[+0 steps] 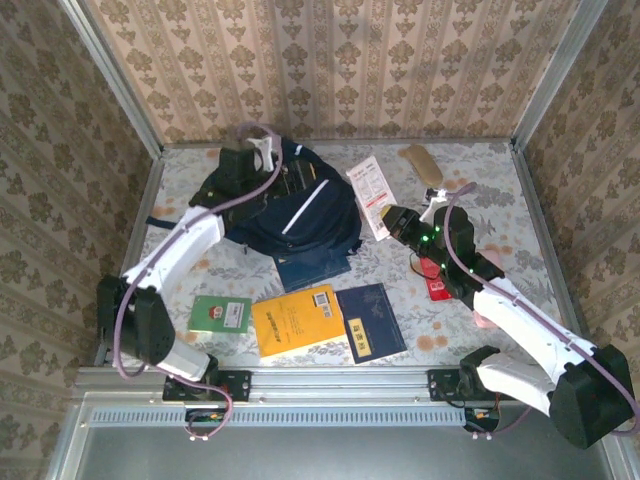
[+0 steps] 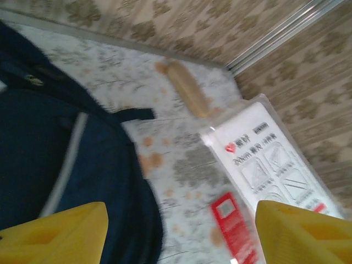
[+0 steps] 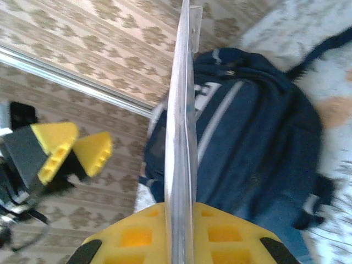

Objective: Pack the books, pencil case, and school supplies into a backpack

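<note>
The navy backpack (image 1: 290,205) lies at the table's back left. My left gripper (image 1: 250,155) hovers open over its far end, yellow fingers (image 2: 55,234) wide apart with nothing between them. My right gripper (image 1: 395,222) is shut on the white printed packet (image 1: 370,195), seen edge-on (image 3: 181,137) between its pads, lifted just right of the backpack (image 3: 258,143). On the table lie a red pack (image 1: 438,280), a tan oblong thing (image 1: 420,160), a green-and-white book (image 1: 221,313), an orange-yellow book (image 1: 297,320) and two navy books (image 1: 370,322). The pencil case is out of view.
One navy book (image 1: 310,268) lies partly under the backpack's near edge. A pale pink thing (image 1: 487,318) shows beside my right arm. Patterned walls and metal corner posts (image 1: 555,80) close the table on three sides.
</note>
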`<state>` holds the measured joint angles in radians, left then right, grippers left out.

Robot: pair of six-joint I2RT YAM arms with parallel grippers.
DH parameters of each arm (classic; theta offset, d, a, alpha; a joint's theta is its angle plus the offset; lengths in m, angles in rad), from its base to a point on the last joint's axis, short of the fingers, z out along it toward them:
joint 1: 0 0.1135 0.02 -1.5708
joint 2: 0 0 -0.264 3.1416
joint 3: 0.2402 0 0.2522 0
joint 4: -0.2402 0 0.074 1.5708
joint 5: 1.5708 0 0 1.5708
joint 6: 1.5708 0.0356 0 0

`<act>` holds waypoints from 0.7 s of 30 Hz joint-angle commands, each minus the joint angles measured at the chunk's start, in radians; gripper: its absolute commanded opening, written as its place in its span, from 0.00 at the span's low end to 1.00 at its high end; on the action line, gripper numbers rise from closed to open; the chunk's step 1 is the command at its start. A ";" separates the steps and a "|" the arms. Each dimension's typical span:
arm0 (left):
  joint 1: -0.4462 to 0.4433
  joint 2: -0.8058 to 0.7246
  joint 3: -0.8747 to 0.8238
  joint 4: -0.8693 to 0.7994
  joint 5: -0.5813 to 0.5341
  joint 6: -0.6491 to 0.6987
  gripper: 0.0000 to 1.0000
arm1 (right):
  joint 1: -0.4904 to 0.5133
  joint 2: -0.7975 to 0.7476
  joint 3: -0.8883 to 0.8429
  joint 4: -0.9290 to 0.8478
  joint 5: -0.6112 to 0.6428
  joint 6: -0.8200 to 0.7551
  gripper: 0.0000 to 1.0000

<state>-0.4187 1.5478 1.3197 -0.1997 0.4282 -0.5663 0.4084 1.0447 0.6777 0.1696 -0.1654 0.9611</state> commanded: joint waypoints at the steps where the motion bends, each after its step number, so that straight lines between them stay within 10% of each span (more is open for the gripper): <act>1: 0.015 0.179 0.133 -0.357 0.020 0.255 0.71 | -0.008 0.007 0.015 -0.128 -0.045 -0.109 0.07; 21: -0.004 0.640 0.614 -0.614 0.001 0.419 0.61 | -0.096 -0.024 -0.027 -0.138 -0.117 -0.207 0.07</act>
<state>-0.4210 2.1555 1.9041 -0.7605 0.3950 -0.1711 0.3290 1.0336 0.6640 0.0105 -0.2462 0.7753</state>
